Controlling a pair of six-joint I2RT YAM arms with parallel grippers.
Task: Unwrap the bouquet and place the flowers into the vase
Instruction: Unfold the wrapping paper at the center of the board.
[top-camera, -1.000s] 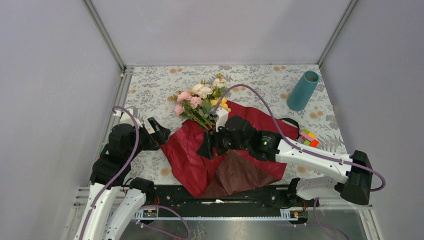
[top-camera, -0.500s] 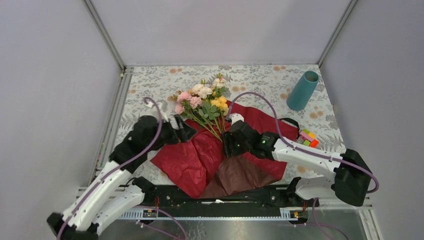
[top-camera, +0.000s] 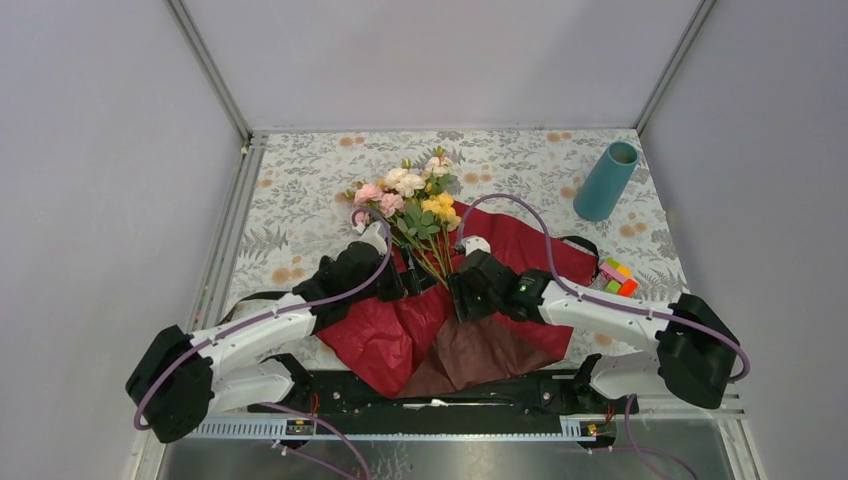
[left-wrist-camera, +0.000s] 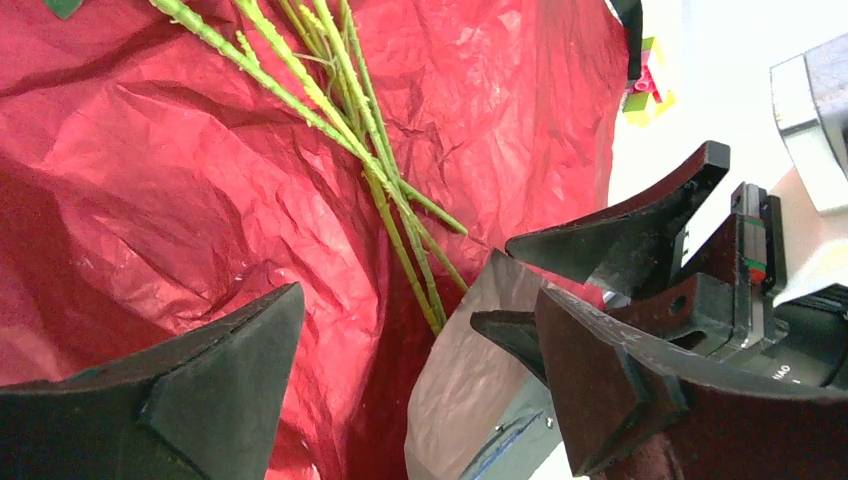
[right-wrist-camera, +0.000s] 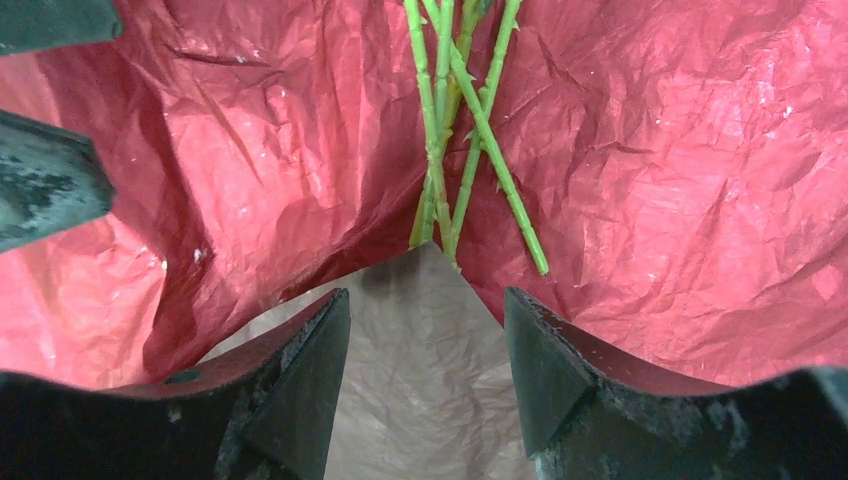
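Right gripper (right-wrist-camera: 425, 310) and left gripper (left-wrist-camera: 420, 330) hung spread, empty, beside the flowers' (top-camera: 405, 190) stems (right-wrist-camera: 436, 190) on opened red paper (right-wrist-camera: 650, 150). Best pinch all of them together (they crossed); the vase (top-camera: 605, 182) stood upright, well apart, rightward.
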